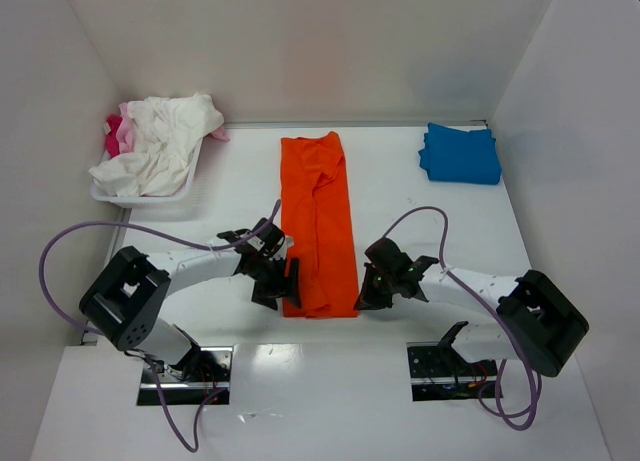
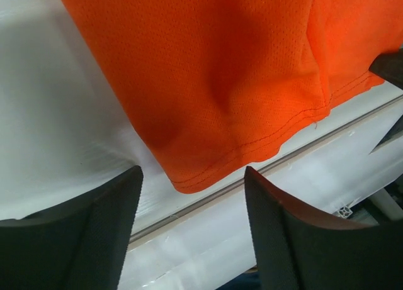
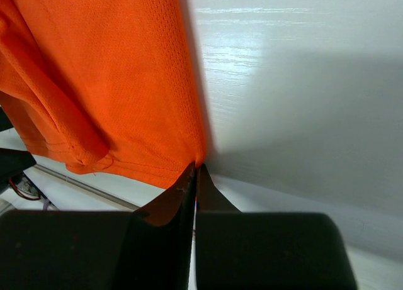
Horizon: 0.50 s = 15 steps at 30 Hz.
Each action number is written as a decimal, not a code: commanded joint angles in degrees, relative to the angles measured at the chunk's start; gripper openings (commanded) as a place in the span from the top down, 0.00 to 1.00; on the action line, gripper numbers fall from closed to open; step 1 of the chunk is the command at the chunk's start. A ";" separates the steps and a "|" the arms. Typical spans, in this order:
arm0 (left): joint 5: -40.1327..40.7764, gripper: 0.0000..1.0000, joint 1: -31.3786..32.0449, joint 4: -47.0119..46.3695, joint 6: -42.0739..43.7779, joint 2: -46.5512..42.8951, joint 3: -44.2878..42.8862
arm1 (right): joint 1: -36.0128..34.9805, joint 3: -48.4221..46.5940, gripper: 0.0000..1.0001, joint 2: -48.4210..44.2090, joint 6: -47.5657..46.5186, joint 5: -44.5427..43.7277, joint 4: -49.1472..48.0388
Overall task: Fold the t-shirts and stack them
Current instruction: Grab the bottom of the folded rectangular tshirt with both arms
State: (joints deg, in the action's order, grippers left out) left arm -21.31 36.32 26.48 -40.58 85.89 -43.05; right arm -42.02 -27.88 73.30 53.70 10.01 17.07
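Orange t-shirt (image 1: 318,226) lies folded into a long strip down the middle of the bench (image 1: 430,221) in the top view. The blue t-shirt (image 1: 460,153) is folded at upper right. The white t-shirt (image 1: 160,146) and pink t-shirt (image 1: 115,133) are heaped in a tray (image 1: 150,194) at upper left. My left pincer (image 1: 275,281) and right pincer (image 1: 372,286) sit at the strip's two lower corners.

On my left wrist view, the left pincer (image 2: 192,172) is released, jaws apart, with the orange t-shirt (image 2: 214,70) hem corner just above the gap.

On my right wrist view, the right pincer (image 3: 195,170) is clenched, its tips pinching the orange t-shirt (image 3: 113,82) at its hem corner.
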 commanded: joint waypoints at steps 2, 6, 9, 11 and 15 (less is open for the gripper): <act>-0.32 0.34 0.16 -0.73 0.41 0.55 -0.19 | -0.43 -1.92 1.00 -1.06 -0.26 -1.49 -0.99; 0.89 0.41 0.16 -0.20 0.41 1.54 -0.19 | -0.43 -1.92 1.00 -1.06 -0.26 -1.49 -0.99; 1.71 0.41 0.16 -0.20 -0.11 2.08 -0.19 | -0.43 -1.92 1.00 -1.58 -0.26 -1.49 -0.99; 1.71 0.40 0.16 -0.03 -0.12 3.15 -0.19 | -0.43 -1.92 1.00 -1.59 -0.26 -1.49 -0.47; 1.71 0.45 0.16 0.33 -0.12 4.48 -0.19 | -0.43 -1.92 1.00 -2.22 0.26 -1.49 -0.46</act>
State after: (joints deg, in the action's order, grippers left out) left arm -20.94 36.29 26.09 -40.84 88.21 -43.25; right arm -42.02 -27.88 72.70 53.71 9.85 17.17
